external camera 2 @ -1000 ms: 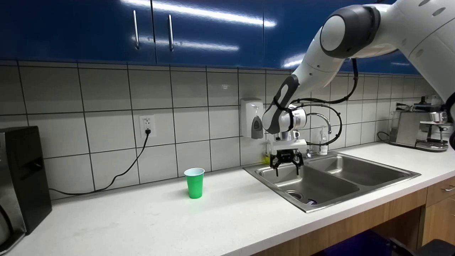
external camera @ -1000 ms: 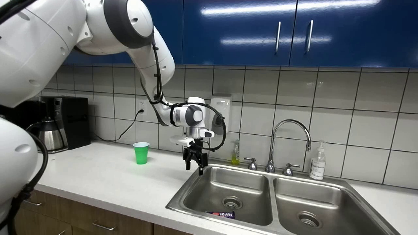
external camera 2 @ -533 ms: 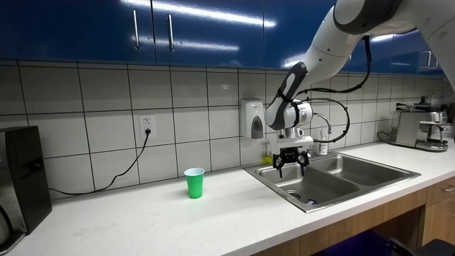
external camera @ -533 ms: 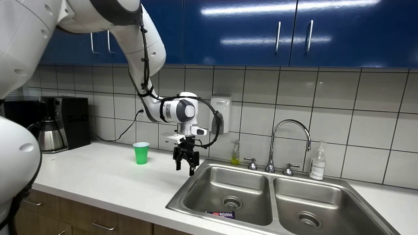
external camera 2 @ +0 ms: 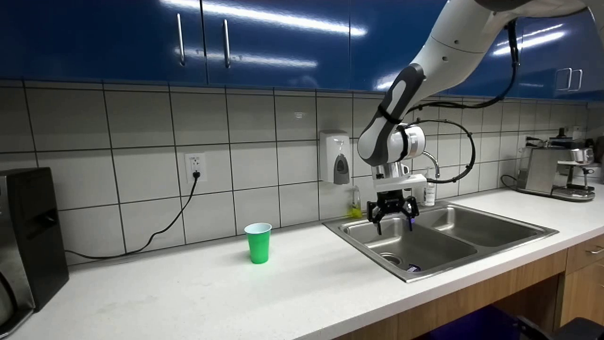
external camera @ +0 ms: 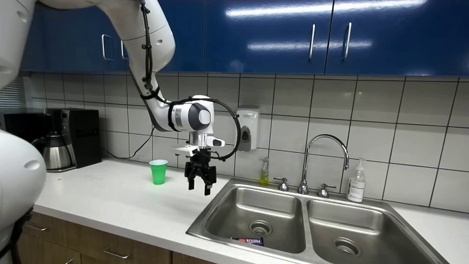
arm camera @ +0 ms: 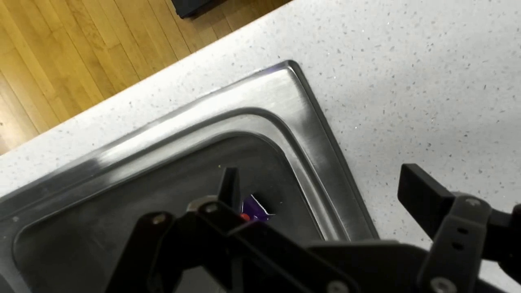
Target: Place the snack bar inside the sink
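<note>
The snack bar, in a purple wrapper marked PROTEIN, lies on the floor of a basin of the steel sink, near the front wall. In an exterior view the bar [external camera: 250, 241] and the sink [external camera: 307, 224] show well; in the other exterior view only the bar's end [external camera 2: 414, 268] shows inside the sink [external camera 2: 373, 257]. In the wrist view a finger hides part of the bar [arm camera: 255, 208], below the sink rim [arm camera: 281, 89]. My gripper [external camera: 199, 190] is open and empty, fingers down, above the sink's edge and the counter, apart from the bar. It also shows in the exterior view [external camera 2: 395, 230] and wrist view [arm camera: 320, 175].
A green cup [external camera: 158, 172] stands on the counter [external camera: 121, 198] by the sink. The faucet [external camera: 304, 165], a yellow soap bottle [external camera: 264, 172] and a white pump bottle [external camera: 356, 185] stand behind the sink. A coffee maker [external camera: 80, 135] is at the far end. Blue cabinets [external camera: 263, 33] hang above.
My open gripper has drawn back from over the basin toward the sink's edge and counter, the arm retracting with it. The snack bar and the cup have not moved.
</note>
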Controlling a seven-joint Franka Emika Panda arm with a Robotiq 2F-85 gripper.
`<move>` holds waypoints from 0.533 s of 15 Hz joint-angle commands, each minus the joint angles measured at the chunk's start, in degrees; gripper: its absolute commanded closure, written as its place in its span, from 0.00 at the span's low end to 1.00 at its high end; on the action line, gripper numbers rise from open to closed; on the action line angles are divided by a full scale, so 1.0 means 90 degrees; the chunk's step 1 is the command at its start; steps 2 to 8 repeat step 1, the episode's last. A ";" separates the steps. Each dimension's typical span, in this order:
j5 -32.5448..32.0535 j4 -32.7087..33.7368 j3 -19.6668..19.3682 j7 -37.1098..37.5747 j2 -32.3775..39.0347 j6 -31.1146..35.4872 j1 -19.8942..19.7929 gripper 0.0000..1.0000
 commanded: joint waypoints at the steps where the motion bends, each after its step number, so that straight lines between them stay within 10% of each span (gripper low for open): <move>1: -0.0054 -0.0009 0.0145 0.0035 -0.0028 -0.0019 -0.0144 0.00; 8: -0.0054 -0.0009 0.0145 0.0035 -0.0028 -0.0019 -0.0144 0.00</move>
